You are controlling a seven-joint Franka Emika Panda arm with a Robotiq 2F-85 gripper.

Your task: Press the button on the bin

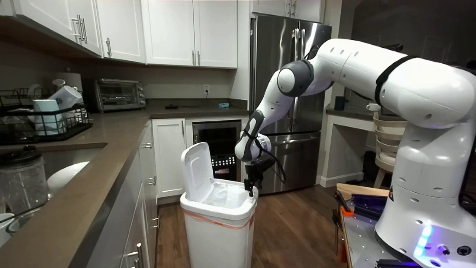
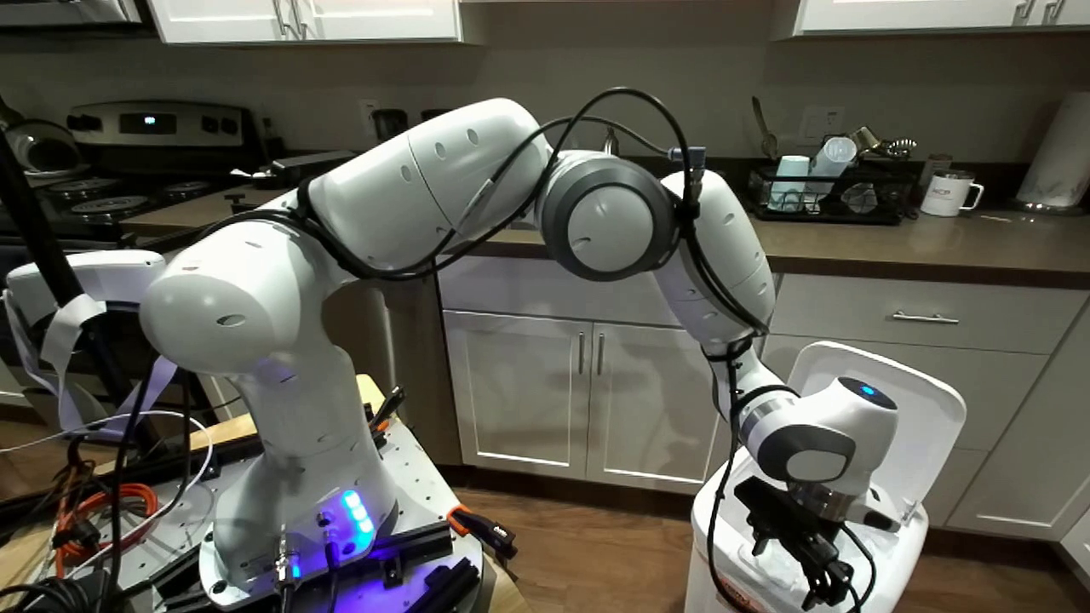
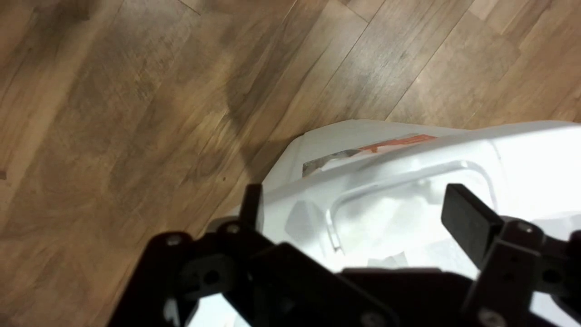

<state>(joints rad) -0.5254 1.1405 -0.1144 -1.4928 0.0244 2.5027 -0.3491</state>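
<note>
The white bin [image 1: 219, 242] stands on the wood floor, also in an exterior view [image 2: 708, 511]. Its lid [image 1: 197, 173] stands raised, on the far side from the robot in an exterior view [image 2: 886, 400]. A white liner shows inside. My gripper [image 1: 251, 188] points down at the bin's rim, on the side opposite the lid. It also shows in an exterior view [image 2: 824, 587]. In the wrist view the gripper [image 3: 356, 204] is open, with nothing between its fingers; the bin's rim [image 3: 290, 193] lies below them. I cannot tell if it touches. I cannot clearly make out the button.
A counter [image 1: 122, 149] with drawers and cabinets runs beside the bin. A steel fridge [image 1: 286, 156] stands behind the arm. The robot's metal base table [image 1: 362, 238] holds tools with orange parts. Wood floor [image 3: 136, 136] surrounds the bin. A black cable loops along the arm.
</note>
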